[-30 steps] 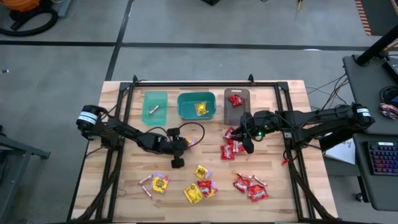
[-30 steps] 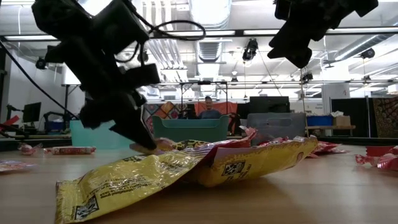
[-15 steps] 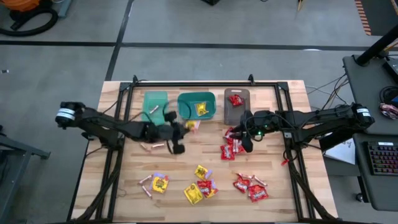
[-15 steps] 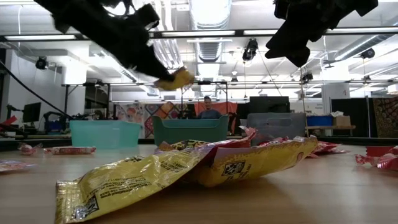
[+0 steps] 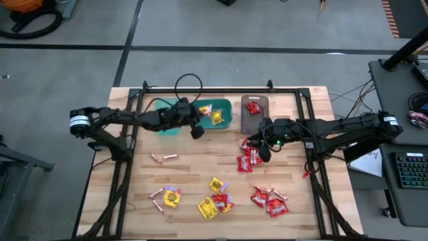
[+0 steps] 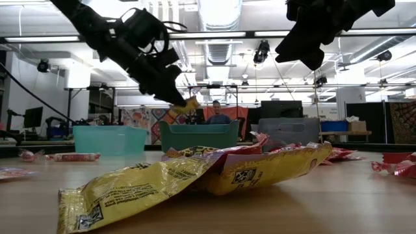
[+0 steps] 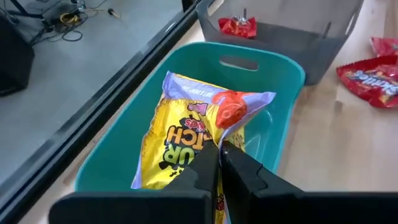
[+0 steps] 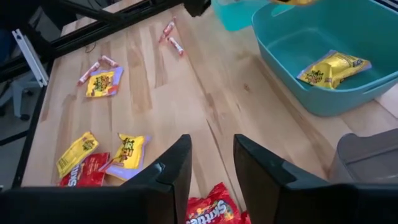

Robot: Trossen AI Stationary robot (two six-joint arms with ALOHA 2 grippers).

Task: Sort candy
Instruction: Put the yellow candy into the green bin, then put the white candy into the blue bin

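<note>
Above the dark teal bin [image 5: 212, 114] at the back of the wooden table [image 5: 180, 177], the left gripper [image 5: 198, 127] pinches a yellow packet [image 7: 186, 140] between closed fingers [image 7: 208, 177], the packet hanging over the bin's mouth and covering most of its floor in the wrist view. From overhead, another yellow packet [image 5: 217, 117] lies inside that bin, clear of the arm. The right gripper [image 5: 263, 152] hovers over a cluster of red packets [image 5: 247, 159] just in front of the grey bin [image 5: 254, 115], its fingers [image 8: 174, 171] apart and holding nothing; the red packets beneath it are cut off at the edge of its own wrist picture. One red packet [image 5: 253, 107] sits in the grey bin. The light teal bin [image 5: 166, 107] is largely hidden behind the left arm, its contents not visible. Loose candy remains on the near half of the table: yellow packets [image 5: 215, 185], red packets [image 5: 269, 201] and thin pinkish sticks [image 5: 164, 158]. At table height, a crumpled yellow packet [image 6: 195, 175] fills the foreground, blocking much behind it.
</note>
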